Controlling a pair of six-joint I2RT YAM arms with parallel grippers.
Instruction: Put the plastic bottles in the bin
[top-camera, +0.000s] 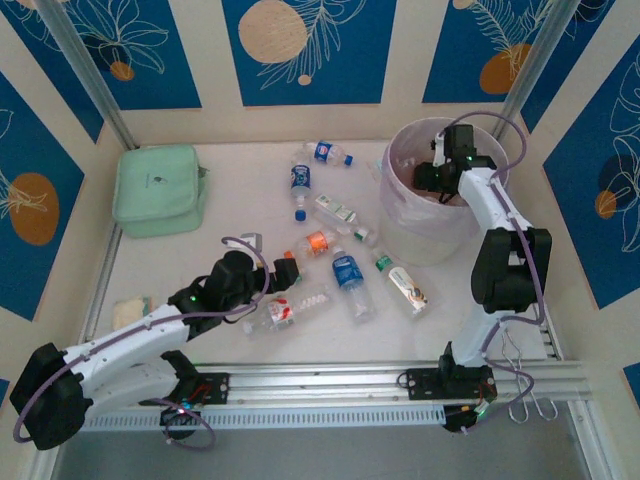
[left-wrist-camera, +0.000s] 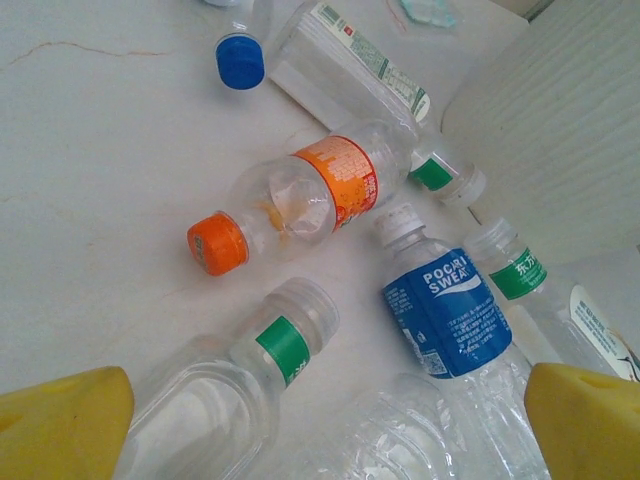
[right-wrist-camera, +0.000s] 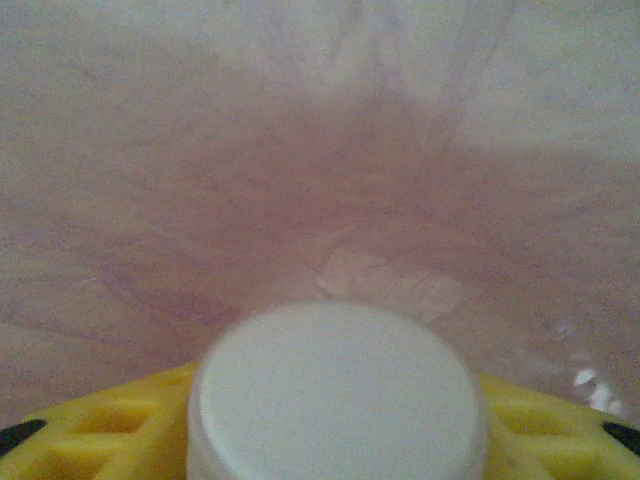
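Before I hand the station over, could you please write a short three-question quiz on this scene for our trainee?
1. True or false: the left gripper stands open above a cluster of clear plastic bottles.
2. The clear plastic bottle with the orange label has a cap of which colour? A blue, B orange, C white.
3. Over which container is the right gripper positioned?
Key: 1 true; 2 B; 3 the large round translucent lavender-white plastic bin.
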